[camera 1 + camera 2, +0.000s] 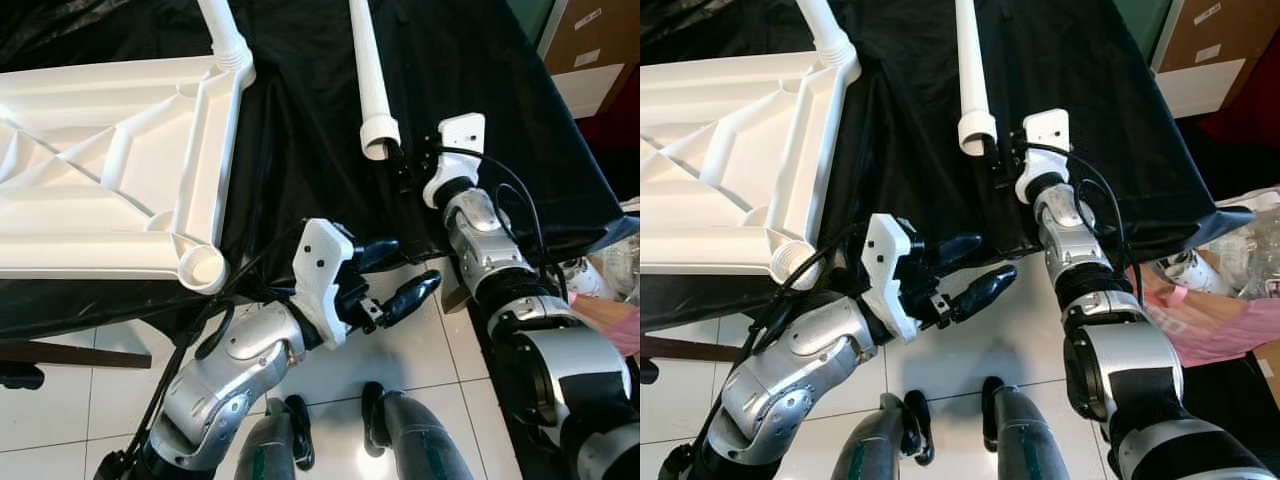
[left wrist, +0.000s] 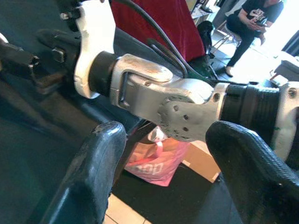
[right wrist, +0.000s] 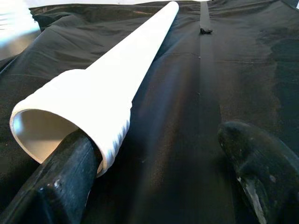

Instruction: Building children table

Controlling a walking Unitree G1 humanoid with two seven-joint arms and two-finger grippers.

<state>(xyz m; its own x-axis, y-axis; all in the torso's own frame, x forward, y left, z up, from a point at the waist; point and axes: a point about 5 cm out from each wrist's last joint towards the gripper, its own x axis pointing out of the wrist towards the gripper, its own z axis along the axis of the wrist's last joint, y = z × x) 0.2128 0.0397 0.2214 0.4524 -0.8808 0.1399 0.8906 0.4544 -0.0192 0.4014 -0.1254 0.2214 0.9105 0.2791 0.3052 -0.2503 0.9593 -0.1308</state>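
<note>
Nearby, tabletop (image 1: pixel 110 170); pink bag (image 1: pixel 1200 330) behind right hand (image 1: pixel 405 165)

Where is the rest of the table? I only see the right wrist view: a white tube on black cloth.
Observer: The upside-down white tabletop lies on the cloth, to the robot's left of your loose leg.
Operator: Does it have legs yet?
Observer: One leg meets its far corner; the near corner socket is empty.
Operator: What's my other hand doing?
Observer: The left gripper is open, past the table edge above the floor tiles, holding nothing.
</note>
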